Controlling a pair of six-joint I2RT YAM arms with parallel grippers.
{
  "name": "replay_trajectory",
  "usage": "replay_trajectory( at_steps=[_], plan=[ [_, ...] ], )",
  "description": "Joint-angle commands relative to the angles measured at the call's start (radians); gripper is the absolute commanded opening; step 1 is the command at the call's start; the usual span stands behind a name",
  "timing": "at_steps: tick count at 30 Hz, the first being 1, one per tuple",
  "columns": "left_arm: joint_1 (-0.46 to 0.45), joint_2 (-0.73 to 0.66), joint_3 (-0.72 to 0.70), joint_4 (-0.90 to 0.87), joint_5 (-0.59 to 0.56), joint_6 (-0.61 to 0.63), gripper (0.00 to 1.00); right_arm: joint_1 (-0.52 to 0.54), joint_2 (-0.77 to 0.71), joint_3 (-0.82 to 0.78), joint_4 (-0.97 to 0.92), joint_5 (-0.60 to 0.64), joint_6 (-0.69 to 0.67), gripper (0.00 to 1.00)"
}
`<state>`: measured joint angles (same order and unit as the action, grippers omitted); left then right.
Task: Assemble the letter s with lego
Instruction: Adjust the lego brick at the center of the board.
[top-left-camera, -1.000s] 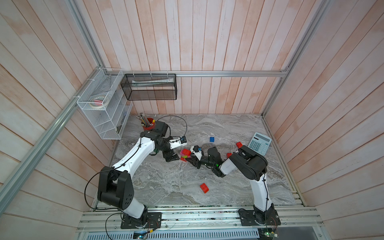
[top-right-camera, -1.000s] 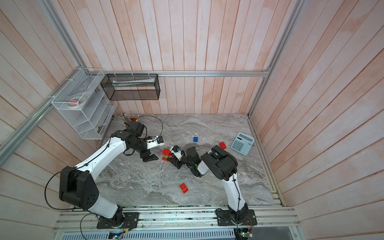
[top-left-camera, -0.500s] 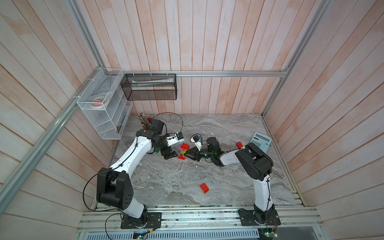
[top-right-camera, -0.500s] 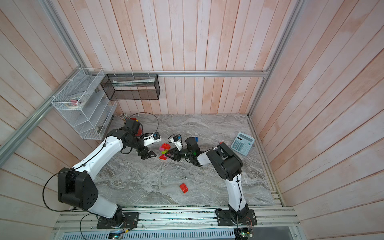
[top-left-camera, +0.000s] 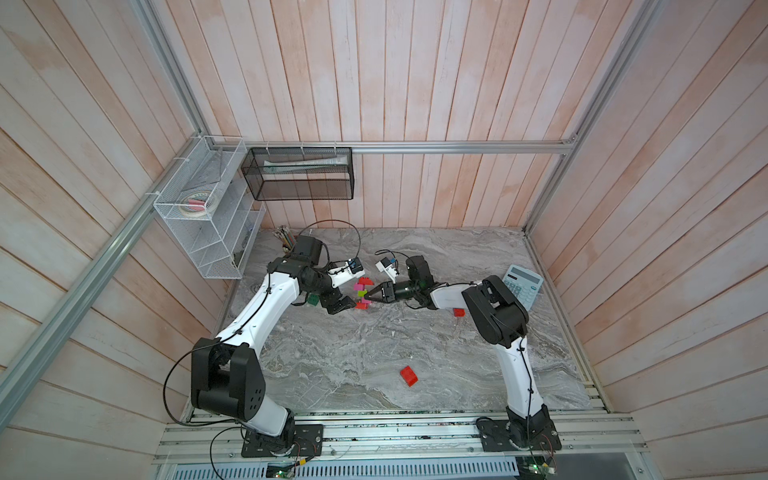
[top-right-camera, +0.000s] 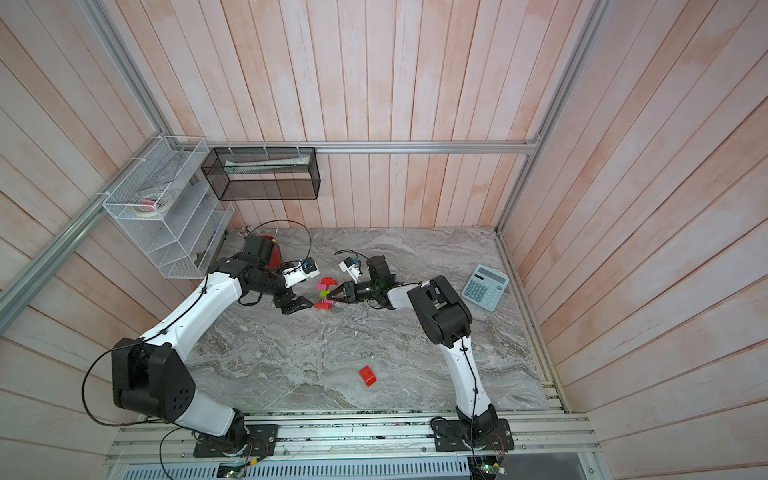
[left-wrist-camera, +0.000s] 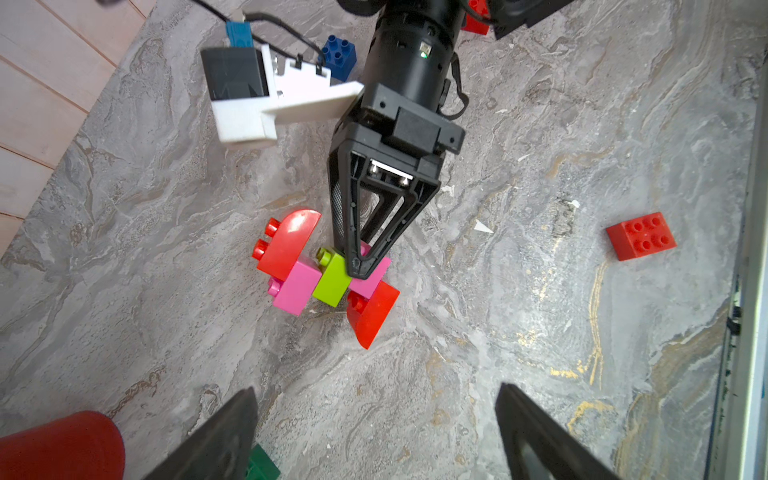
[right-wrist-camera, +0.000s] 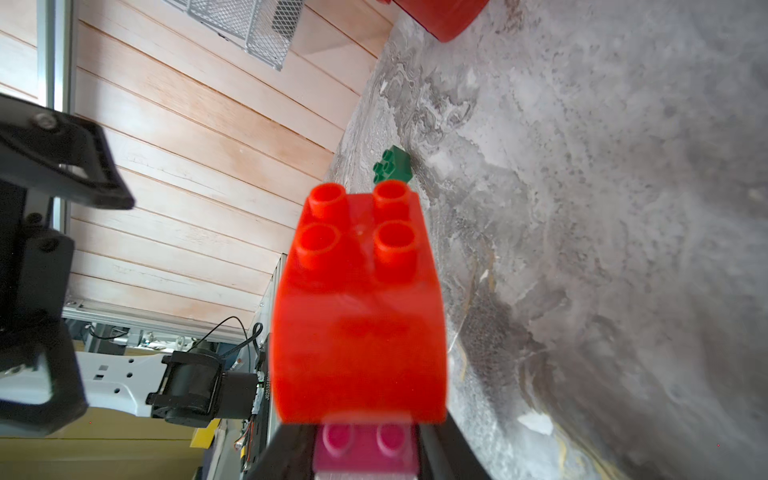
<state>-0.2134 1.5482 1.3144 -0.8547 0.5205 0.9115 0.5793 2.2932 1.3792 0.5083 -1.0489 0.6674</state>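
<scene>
- Built so far: a lego assembly (left-wrist-camera: 328, 278) of five joined bricks, running curved red, pink, lime green, pink, curved red in a stepped line (already a rough S, by my reading).
- It is toward the back left of the table (top-left-camera: 353, 365), between the two grippers. I cannot tell whether it rests on the table or hangs just above it.
- The right gripper (left-wrist-camera: 359, 266) is closed on the assembly, pinching a pink brick (right-wrist-camera: 365, 453) near one end, as the right wrist view shows.
- The left gripper (top-left-camera: 337, 305) stands wide open and empty, just beside the assembly and facing it.
- Not yet used:
  - a loose red brick (top-left-camera: 408, 376) near the middle of the front edge;
  - a second red brick (top-left-camera: 459, 312) under the right arm, toward the calculator (top-left-camera: 523, 284);
  - a dark green brick (top-left-camera: 313, 300) on the left side of the table, just beside the left gripper;
  - a blue brick (left-wrist-camera: 338, 52) close to the right arm's wrist.
- Judgement: the spine and both turns look done, so the task seems past halfway. What appears left is to lengthen the end strokes with some of the loose bricks and lay the letter down flat.
</scene>
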Motion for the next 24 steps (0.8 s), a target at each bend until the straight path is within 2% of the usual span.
replay_trajectory(
  at_steps=[1, 12, 24],
  plan=[
    [0.013, -0.011, 0.016, 0.015, 0.023, -0.012, 0.93, -0.001, 0.051, 0.063, -0.054, -0.064, 0.096, 0.35],
    [0.028, -0.013, 0.005, 0.023, 0.024, -0.017, 0.94, -0.004, 0.167, 0.196, -0.042, -0.092, 0.274, 0.40],
    [0.029, -0.001, 0.003, 0.024, 0.024, -0.015, 0.94, 0.001, 0.179, 0.202, -0.018, -0.008, 0.370, 0.39]
  ],
)
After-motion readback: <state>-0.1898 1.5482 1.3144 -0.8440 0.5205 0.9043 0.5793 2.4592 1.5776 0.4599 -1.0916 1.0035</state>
